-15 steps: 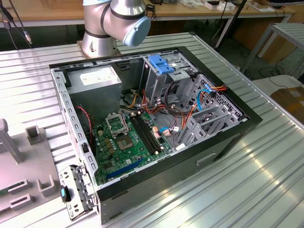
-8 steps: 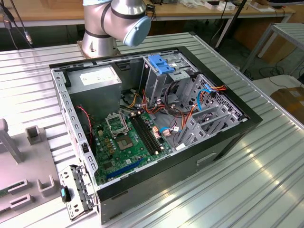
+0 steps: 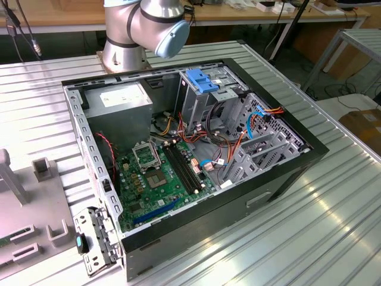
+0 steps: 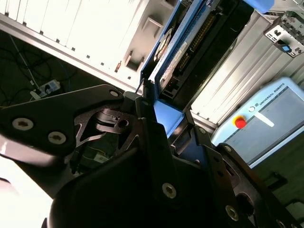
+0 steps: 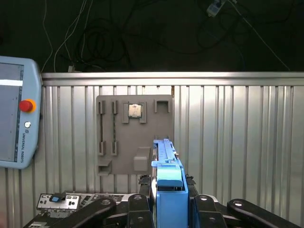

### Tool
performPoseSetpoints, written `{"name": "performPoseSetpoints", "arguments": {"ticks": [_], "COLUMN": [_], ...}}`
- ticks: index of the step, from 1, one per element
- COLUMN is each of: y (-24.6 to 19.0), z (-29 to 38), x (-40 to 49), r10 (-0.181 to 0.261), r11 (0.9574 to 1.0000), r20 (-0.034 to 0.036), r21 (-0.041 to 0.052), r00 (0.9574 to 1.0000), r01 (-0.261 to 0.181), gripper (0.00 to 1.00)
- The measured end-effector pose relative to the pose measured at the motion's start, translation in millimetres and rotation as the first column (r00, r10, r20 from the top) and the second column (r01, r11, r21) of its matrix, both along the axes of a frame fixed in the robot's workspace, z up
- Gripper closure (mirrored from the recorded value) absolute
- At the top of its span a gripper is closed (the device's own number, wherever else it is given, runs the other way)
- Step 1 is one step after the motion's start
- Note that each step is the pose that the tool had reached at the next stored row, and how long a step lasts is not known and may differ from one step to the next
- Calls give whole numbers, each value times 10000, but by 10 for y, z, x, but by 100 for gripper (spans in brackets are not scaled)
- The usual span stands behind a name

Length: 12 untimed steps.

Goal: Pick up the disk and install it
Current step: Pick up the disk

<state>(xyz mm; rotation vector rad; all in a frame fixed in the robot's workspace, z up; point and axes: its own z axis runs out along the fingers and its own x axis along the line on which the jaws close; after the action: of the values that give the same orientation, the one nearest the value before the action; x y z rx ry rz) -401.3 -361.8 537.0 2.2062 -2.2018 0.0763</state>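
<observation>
My gripper (image 5: 168,187) is shut on the disk (image 5: 165,151), which I hold edge-on; its bright blue carrier rail (image 5: 169,183) sits between the two black fingers (image 5: 142,209). In the second wrist view the disk (image 4: 187,40) shows its dark circuit-board side and blue rail, rising out of the gripper (image 4: 167,116). It hangs well above the ribbed metal table (image 5: 237,142). In the exterior view the open computer case (image 3: 280,179) lies on the table with its tall metal drive cage (image 3: 196,104) at the back, topped by a blue plastic bracket (image 3: 205,80).
A grey fixture plate (image 5: 118,152) with a small chip (image 5: 135,111) lies on the table under the disk. A teach pendant with a red button (image 5: 14,114) rests beside it. The arm's base (image 3: 128,36) stands behind the case. Cables fill the case beside the green motherboard (image 3: 161,179).
</observation>
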Motion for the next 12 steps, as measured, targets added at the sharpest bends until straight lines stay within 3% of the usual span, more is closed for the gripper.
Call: {"name": "performPoseSetpoints", "arguments": {"ticks": [12], "y": [0], "z": [-1], "x": [252], "r10": [0], "r11": [10000], "r20": [1], "r21": [0], "r00": [10000], "r01": [0], "gripper": [63]}}
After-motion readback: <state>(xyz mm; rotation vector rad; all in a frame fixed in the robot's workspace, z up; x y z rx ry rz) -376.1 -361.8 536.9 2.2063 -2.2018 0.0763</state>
